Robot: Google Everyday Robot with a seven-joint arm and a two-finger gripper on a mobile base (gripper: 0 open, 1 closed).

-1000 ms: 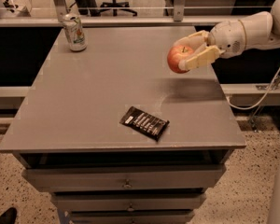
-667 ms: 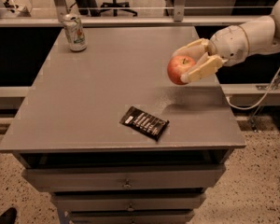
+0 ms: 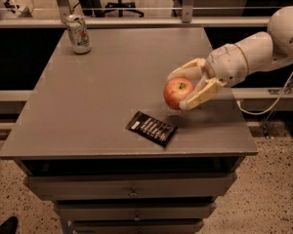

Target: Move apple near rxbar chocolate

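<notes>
The red apple (image 3: 176, 92) with yellowish patches is held between the two cream fingers of my gripper (image 3: 179, 90), just above the grey table (image 3: 102, 87). The arm reaches in from the right. The gripper is shut on the apple. The rxbar chocolate (image 3: 152, 128), a flat dark wrapper with white lettering, lies on the table near its front edge, a short way below and left of the apple. The apple's shadow falls on the table right beside the bar.
An upright white-green drink can (image 3: 78, 34) stands at the table's back left corner. The table's right edge lies just under the arm. Drawers sit below the tabletop. A cable hangs at the far right. An office chair stands behind the back rail.
The gripper has carried the apple down and to the left, toward the front of the table and closer to the rxbar chocolate. The bar and the can have not moved.
</notes>
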